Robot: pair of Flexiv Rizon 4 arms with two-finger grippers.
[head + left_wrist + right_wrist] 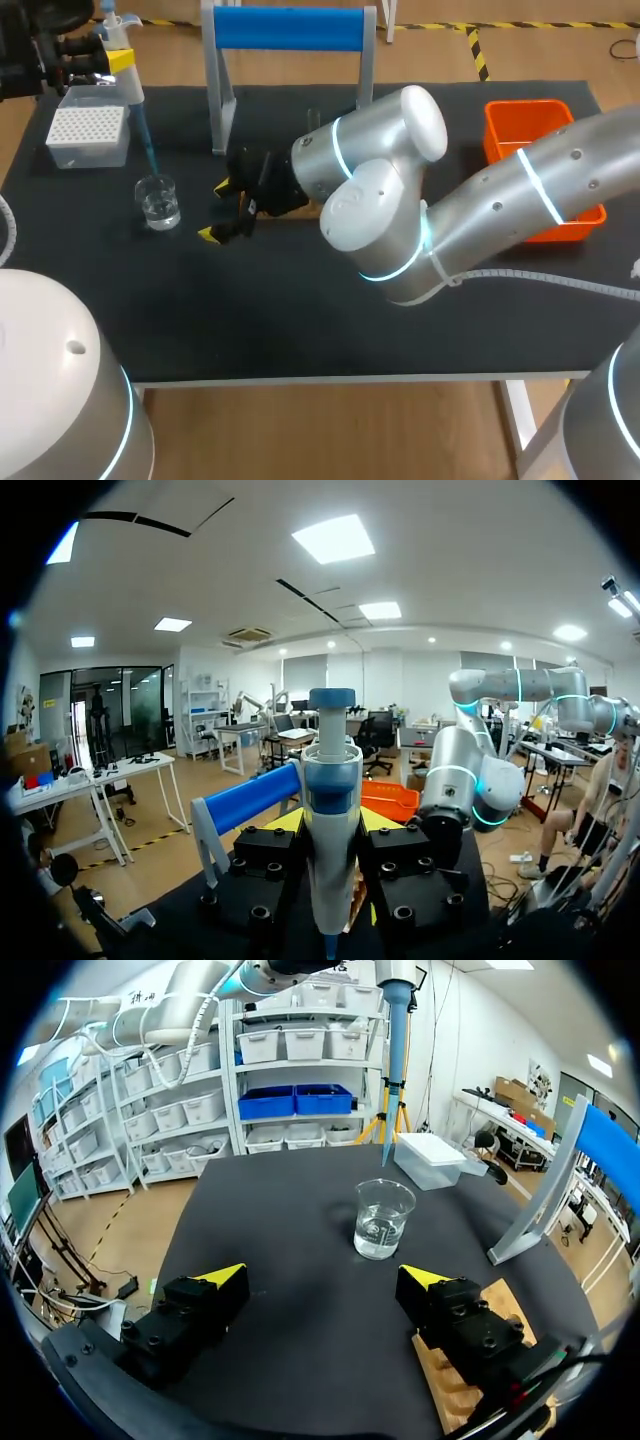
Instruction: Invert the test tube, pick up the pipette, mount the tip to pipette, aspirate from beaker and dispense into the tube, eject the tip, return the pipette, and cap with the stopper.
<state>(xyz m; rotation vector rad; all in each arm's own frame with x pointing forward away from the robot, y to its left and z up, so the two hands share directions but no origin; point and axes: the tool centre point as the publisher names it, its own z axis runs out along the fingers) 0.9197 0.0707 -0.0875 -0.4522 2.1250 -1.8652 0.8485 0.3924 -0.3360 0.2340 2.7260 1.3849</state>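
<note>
My left gripper is shut on the white and blue pipette, which stands upright between its fingers. In the head view the pipette hangs at the far left, and its long blue tip points down at the glass beaker. The tip ends just above the rim of the beaker, which holds clear liquid. My right gripper stands open and empty, low over the mat a little to the right of the beaker. Its fingers point toward the beaker. I cannot make out the test tube or the stopper.
A white tip box sits at the far left behind the beaker. A blue-topped stand rises at the back middle. An orange bin is at the back right. A wooden holder lies under my right gripper.
</note>
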